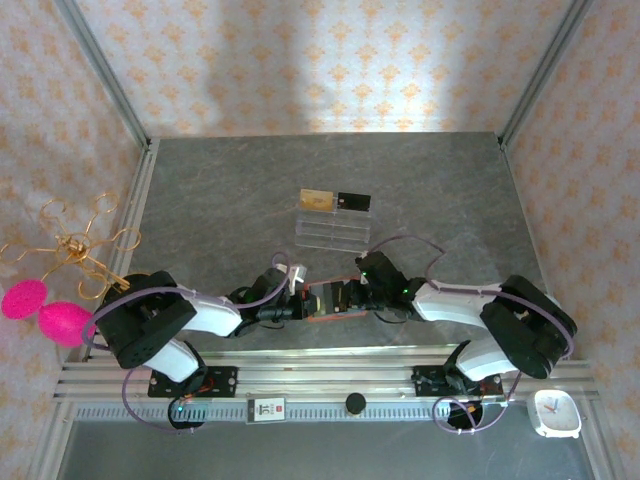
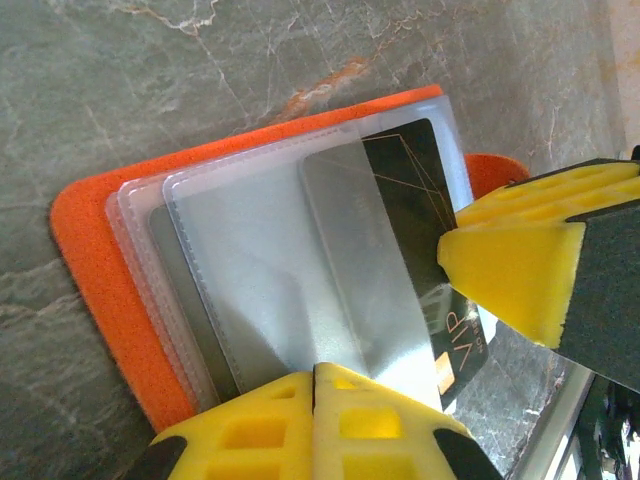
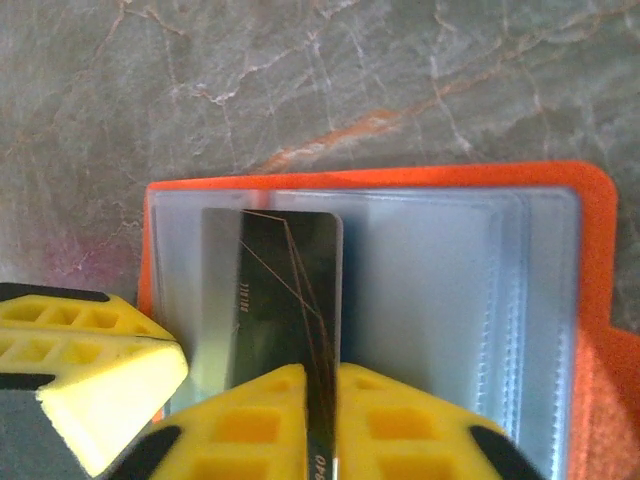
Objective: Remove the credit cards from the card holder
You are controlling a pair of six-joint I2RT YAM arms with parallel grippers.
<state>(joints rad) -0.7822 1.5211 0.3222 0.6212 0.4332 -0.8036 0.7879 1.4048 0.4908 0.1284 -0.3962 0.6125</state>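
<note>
Extraction under way at card holder, open flat on table. Pinching clear sleeve with left gripper, fingers together on its edge, likely to anchor card holder. Clamping black card in right gripper, partly out of sleeve, ready for pull. Beyond card holder, on acrylic rack: tan card, dark card.

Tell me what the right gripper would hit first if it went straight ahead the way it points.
Probably the card holder: the right gripper, shut on the black card, points into its clear sleeves.
</note>
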